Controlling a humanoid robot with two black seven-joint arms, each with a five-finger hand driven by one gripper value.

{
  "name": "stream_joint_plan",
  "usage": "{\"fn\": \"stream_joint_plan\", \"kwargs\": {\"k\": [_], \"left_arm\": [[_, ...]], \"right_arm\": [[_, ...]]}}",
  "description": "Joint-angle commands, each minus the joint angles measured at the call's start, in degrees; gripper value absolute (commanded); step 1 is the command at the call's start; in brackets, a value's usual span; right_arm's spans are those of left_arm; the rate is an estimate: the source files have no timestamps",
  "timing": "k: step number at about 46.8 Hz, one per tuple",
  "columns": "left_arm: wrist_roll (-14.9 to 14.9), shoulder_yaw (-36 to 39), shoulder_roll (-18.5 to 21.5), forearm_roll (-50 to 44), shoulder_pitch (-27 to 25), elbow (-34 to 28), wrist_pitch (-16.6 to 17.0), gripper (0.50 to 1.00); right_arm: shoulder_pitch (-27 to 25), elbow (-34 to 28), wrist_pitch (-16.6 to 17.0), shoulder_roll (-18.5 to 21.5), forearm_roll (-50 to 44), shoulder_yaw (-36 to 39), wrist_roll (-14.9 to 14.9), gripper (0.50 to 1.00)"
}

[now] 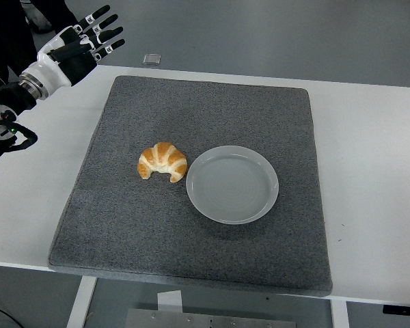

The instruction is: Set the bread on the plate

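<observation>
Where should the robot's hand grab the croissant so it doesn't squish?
Probably around the fat middle of the croissant, coming down from above. It lies flat on the grey mat, arched, both tips pointing toward the table's near edge. The plate sits close on its right, so fingers fit best front and back. The left hand is open, far off.

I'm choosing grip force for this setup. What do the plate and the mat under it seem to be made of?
The plate looks like smooth, pale grey plastic or glazed ceramic, with a faint sheen and concentric rings; which one is unclear. The mat looks like dark grey felt or dense foam, matte and speckled, with soft thick edges.
</observation>
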Motion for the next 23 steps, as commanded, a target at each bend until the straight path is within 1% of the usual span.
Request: {"fn": "stream_joint_plan", "kwargs": {"k": [1, 16, 23], "left_arm": [[0.0, 0.0, 0.0, 0.1, 0.0, 0.0, 0.0, 0.994], [0.0, 0.0, 0.0, 0.2, 0.0, 0.0, 0.0, 0.994], [0.1, 0.1, 0.0, 0.1, -0.2, 0.0, 0.5, 0.994]], "right_arm": [[0.0, 0.0, 0.0, 0.0, 0.0, 0.0, 0.0, 0.952], [0.0, 0.0, 0.0, 0.0, 0.0, 0.0, 0.0, 0.952], [0.0, 0.0, 0.0, 0.0, 0.0, 0.0, 0.0, 0.952]]}}
